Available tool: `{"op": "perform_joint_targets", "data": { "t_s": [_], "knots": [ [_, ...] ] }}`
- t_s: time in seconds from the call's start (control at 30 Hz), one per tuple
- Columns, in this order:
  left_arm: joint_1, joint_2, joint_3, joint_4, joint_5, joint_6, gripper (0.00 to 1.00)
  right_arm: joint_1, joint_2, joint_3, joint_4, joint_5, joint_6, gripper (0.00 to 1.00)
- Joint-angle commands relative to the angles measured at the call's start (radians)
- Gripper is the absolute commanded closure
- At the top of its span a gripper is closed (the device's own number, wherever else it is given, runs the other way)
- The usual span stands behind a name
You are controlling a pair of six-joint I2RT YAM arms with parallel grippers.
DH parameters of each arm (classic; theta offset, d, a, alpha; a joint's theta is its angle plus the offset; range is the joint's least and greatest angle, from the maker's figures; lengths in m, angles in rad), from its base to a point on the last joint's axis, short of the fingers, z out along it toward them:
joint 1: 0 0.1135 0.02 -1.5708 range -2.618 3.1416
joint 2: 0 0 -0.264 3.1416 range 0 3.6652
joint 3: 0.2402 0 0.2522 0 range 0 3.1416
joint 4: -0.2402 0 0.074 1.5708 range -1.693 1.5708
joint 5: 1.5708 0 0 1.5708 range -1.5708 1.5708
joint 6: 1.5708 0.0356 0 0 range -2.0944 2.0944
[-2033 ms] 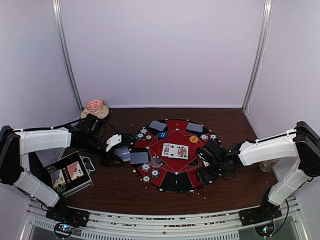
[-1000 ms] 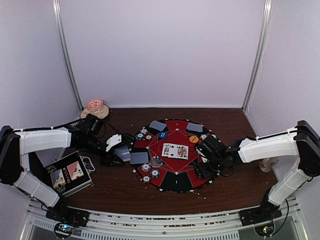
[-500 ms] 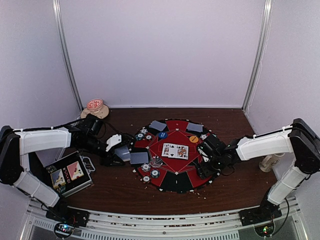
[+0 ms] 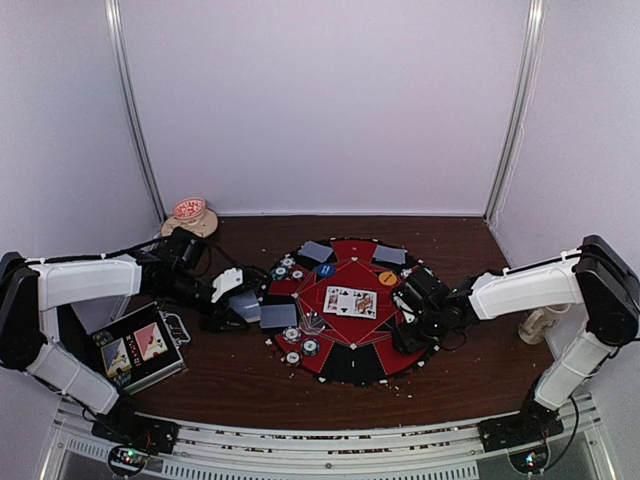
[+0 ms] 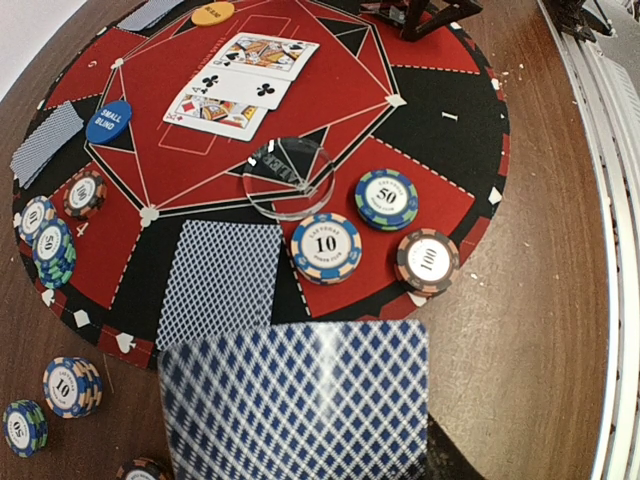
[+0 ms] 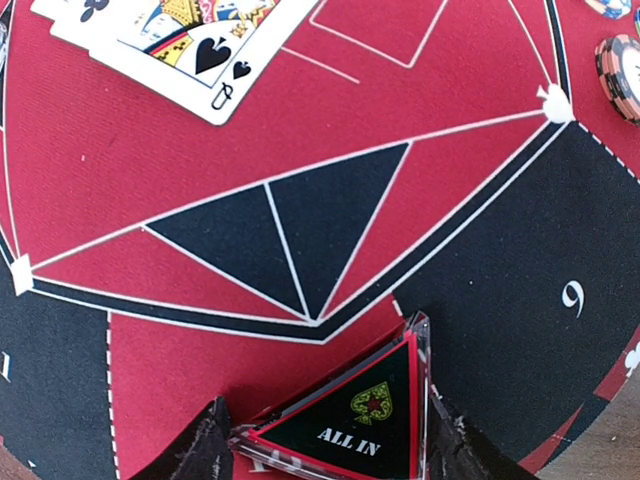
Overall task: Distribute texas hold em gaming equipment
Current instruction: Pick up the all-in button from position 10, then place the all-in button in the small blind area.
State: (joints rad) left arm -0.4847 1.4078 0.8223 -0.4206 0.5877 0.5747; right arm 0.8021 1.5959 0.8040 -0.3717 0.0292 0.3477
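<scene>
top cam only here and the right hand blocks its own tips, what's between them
observer: a clear triangular all in marker sits between the right hand's fingers; can't tell if it's clamped yet
operator: and by the clear disc, what values are there
observer: a ten chip, a fifty chip and a hundred chip, all lying flat on the mat

Your left wrist view is half blocked: a blurred playing card (image 5: 295,400) runs off the bottom edge. Right wrist: the ALL IN marker (image 6: 350,420) is clipped below, and you can't tell whether the fingertips (image 6: 205,452) press it. From above, poker chips (image 4: 310,347) are too small to read.
</scene>
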Motion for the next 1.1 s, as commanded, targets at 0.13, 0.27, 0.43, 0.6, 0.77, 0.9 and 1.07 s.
{"op": "perform_joint_targets", "data": {
  "t_s": [0.13,0.27,0.43,0.6,0.77,0.9,1.07],
  "knots": [
    [0.0,-0.023,0.0,0.024,0.014,0.002,0.54,0.062,0.055,0.147,-0.029,0.025,-0.019,0.44],
    [0.001,-0.026,0.0,0.023,0.014,0.002,0.54,0.062,0.107,0.278,-0.056,0.015,-0.103,0.45],
    [0.003,-0.024,0.0,0.024,0.013,0.001,0.55,0.061,0.238,0.494,-0.101,-0.007,-0.198,0.47],
    [0.004,-0.021,0.0,0.026,0.013,0.001,0.54,0.056,0.425,0.736,-0.147,-0.014,-0.16,0.48],
    [0.004,-0.018,0.0,0.027,0.013,0.001,0.54,0.076,0.554,0.914,-0.166,-0.003,-0.082,0.5],
    [0.003,-0.02,0.0,0.026,0.014,0.001,0.54,0.09,0.611,0.978,-0.151,0.019,-0.049,0.51],
    [0.004,-0.02,0.0,0.026,0.012,0.001,0.54,0.099,0.664,1.027,-0.15,0.054,-0.032,0.51]
  ]
}}
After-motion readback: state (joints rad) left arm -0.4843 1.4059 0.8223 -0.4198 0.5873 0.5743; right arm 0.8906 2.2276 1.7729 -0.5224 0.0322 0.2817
